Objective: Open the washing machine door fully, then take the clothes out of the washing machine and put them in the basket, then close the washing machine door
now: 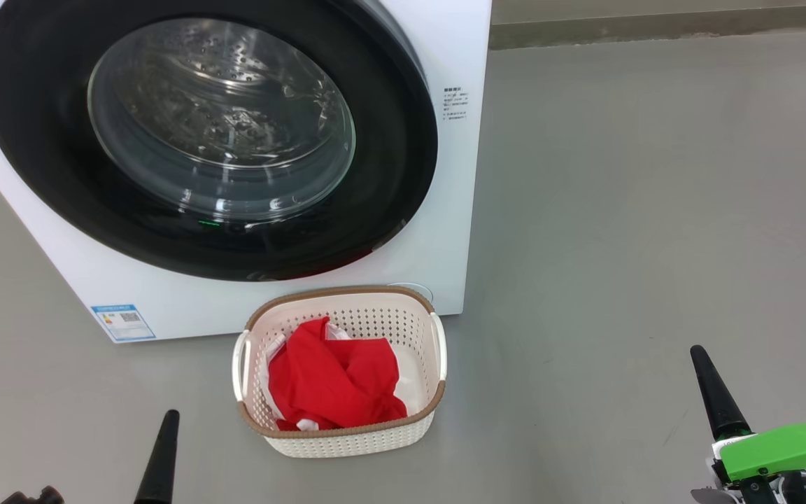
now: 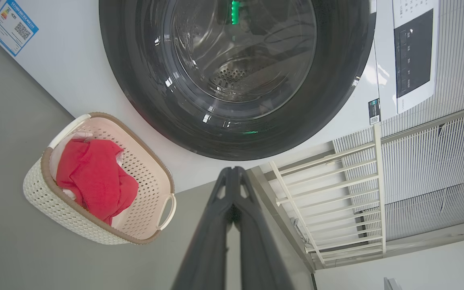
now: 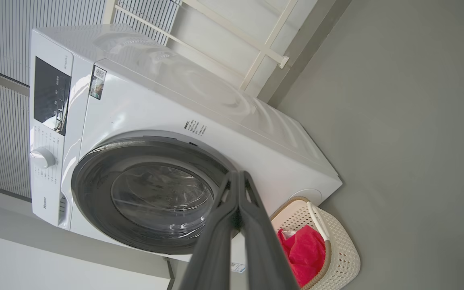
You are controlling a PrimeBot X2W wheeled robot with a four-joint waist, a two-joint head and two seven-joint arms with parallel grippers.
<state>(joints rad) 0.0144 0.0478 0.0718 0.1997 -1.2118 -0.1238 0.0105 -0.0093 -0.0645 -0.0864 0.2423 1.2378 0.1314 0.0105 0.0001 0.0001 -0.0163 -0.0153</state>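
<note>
Left tool (image 1: 168,420) and right tool (image 1: 700,360) hover low, pinched closed.

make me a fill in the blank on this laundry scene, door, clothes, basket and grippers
1. The washing machine door is ____ on the washing machine.
2. The clothes in the basket are ____ in colour.
3. The basket stands on the floor in ____ of the washing machine.
4. The jaws of the left gripper and the right gripper are ____.
Missing words: closed; red; front; shut.
</note>
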